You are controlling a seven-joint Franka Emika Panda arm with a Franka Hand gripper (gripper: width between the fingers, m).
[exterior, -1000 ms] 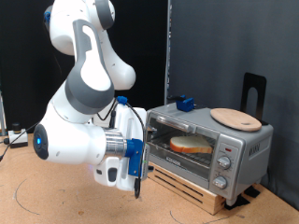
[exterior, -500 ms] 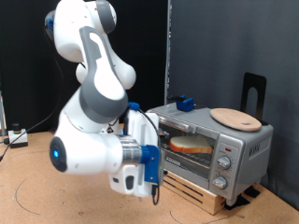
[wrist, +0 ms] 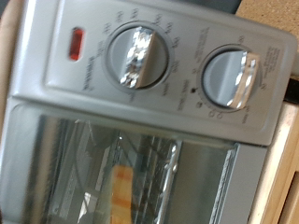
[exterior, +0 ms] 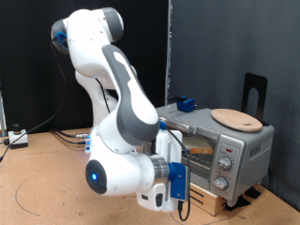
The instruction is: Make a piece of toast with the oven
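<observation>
The gripper (exterior: 181, 208), finger state impossible to tell, hangs before the oven (exterior: 228, 148), blocking its door. Bread (wrist: 121, 189) sits inside; wooden plate (exterior: 235, 119) rests on top.

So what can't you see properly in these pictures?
- The silver boxy toaster oven: in the exterior view, the white robot arm covers its door's left part.
- The pale slice of bread: only a blurred strip behind glass in the wrist view; partly hidden by the arm in the exterior view.
- The tool: white and blue; open or shut is unclear.
- Lettering around the silver knobs: too blurred to read.
</observation>
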